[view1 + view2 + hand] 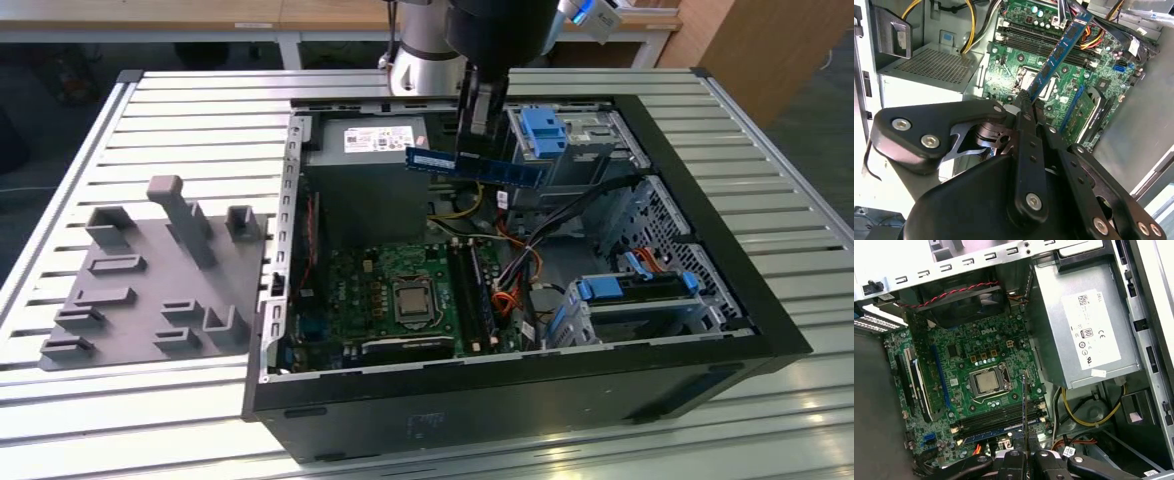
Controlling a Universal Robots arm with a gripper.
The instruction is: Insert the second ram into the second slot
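Exterior view: grips the 2nd ram [518, 172] in closed end effector [470, 152], hovers above the case [534, 400] by its power supply [367, 150]; not yet slotted into motherboard [380, 275].

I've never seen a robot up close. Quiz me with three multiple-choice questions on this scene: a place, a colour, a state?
1. Where is the memory stick? A) lying on the grey tray B) in the air over the open computer case C) pressed into the green board
2. What colour is the stick? A) red B) silver C) blue
3. The end effector is: A) shut on the stick B) open and empty C) gripping a yellow cable
Answers: B, it hangs above the case; C, its board is blue; A, it clamps the stick in the second wrist view.
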